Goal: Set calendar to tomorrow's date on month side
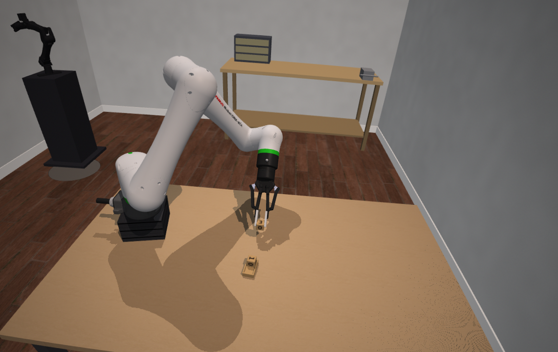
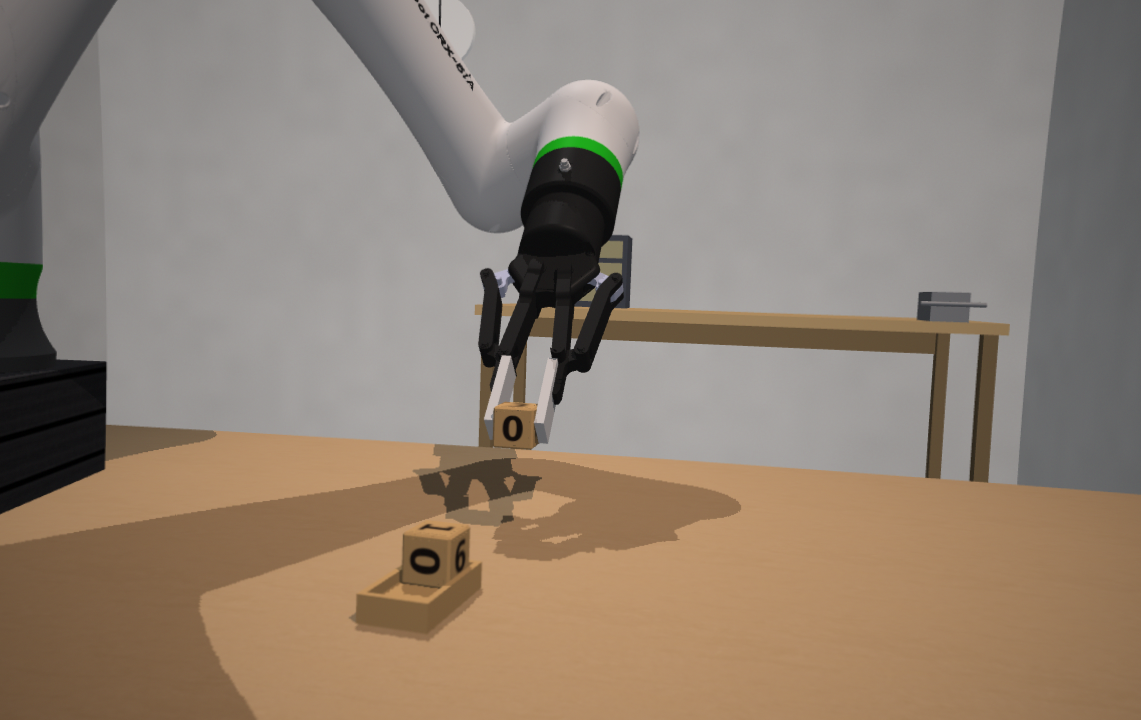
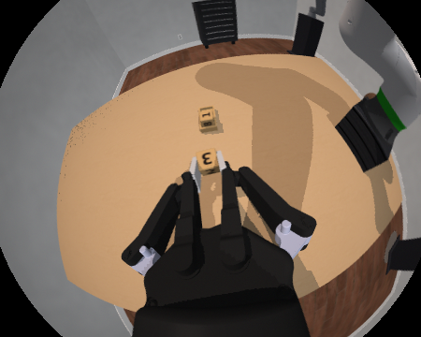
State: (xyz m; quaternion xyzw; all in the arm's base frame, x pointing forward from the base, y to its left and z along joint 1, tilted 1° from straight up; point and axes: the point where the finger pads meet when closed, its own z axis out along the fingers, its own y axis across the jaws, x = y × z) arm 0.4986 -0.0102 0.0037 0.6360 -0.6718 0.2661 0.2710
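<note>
Wooden number cube (image 1: 260,225) (image 2: 514,426) (image 3: 207,159) is gripped between the jaws by two opposite side faces, raised above the surface (image 1: 337,271) (image 2: 825,608) (image 3: 150,117). This grip likely keeps the digit faces readable and the underside free for seating. Exterior view: "0" faces the camera upright; "3" is uppermost. The tray (image 1: 249,275) (image 2: 390,611) (image 3: 209,131) lies at 7 o'clock from it. Top view: the tray's long axis runs roughly 12 to 6 o'clock; the seated cube (image 1: 251,261) (image 2: 433,557) (image 3: 206,115) occupies the 12 o'clock end, its "0" sideways. No month name is legible.
</note>
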